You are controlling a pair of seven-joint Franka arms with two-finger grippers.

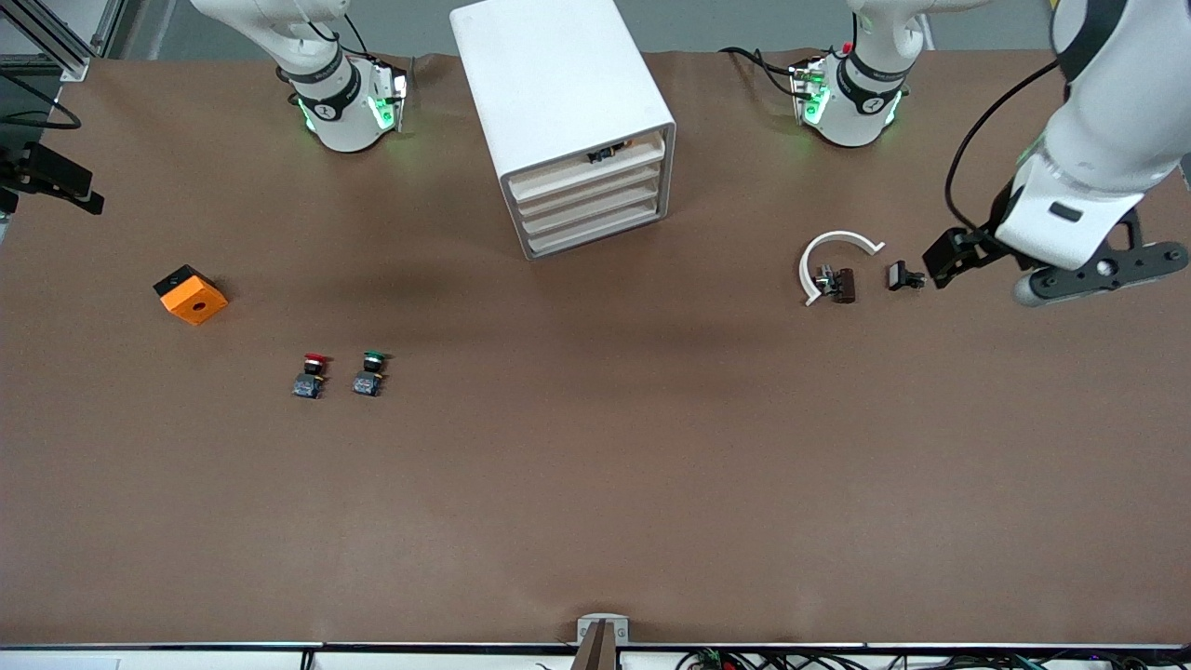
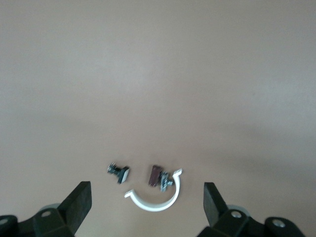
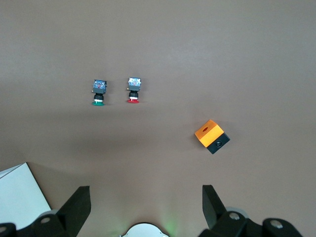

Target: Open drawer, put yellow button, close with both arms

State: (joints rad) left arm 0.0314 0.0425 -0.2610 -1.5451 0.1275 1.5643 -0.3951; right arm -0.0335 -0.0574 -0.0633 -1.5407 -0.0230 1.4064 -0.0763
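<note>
Brown table: drawer (image 1: pixel 595 156) apparently holds something dark, both jaws elsewhere.

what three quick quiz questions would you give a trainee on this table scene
1. True or false: the orange block lies toward the left arm's end of the table.
2. Which lies closer to the orange block? A: the red button. B: the green button.
3. Fill in: the white cabinet has ____ drawers in its front.

Key: 1 false, it lies toward the right arm's end; 2 A; 3 three.
</note>
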